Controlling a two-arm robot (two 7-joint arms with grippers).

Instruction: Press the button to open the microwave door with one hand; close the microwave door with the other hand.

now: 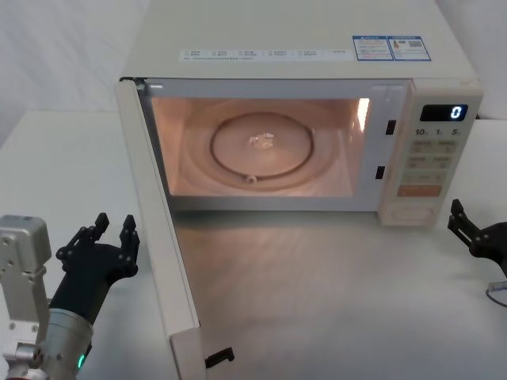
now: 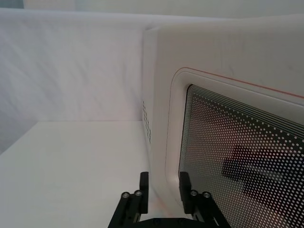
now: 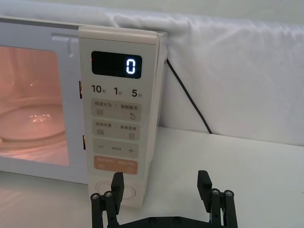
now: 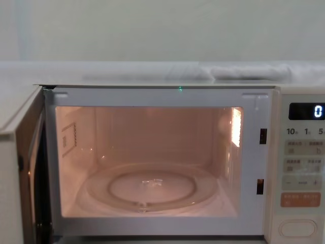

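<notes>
Microwave door (image 1: pixel 162 261) beside left claw (image 1: pixel 112 231)

staged lab bench; white table (image 1: pixel 71 158); draped white backdrop (image 3: pixel 237 71)

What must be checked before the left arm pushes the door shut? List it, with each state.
1. Microwave door swung wide open, ready to be pushed: ok.
2. Left gripper on the door's outer side, jaws open: ok.
3. Left gripper touching the door: not ok, the head view shows a gap.
4. Right gripper off the button and out of the door's sweep: ok.
5. Turntable sits inside the cavity and does not cross the door line: ok.
</notes>
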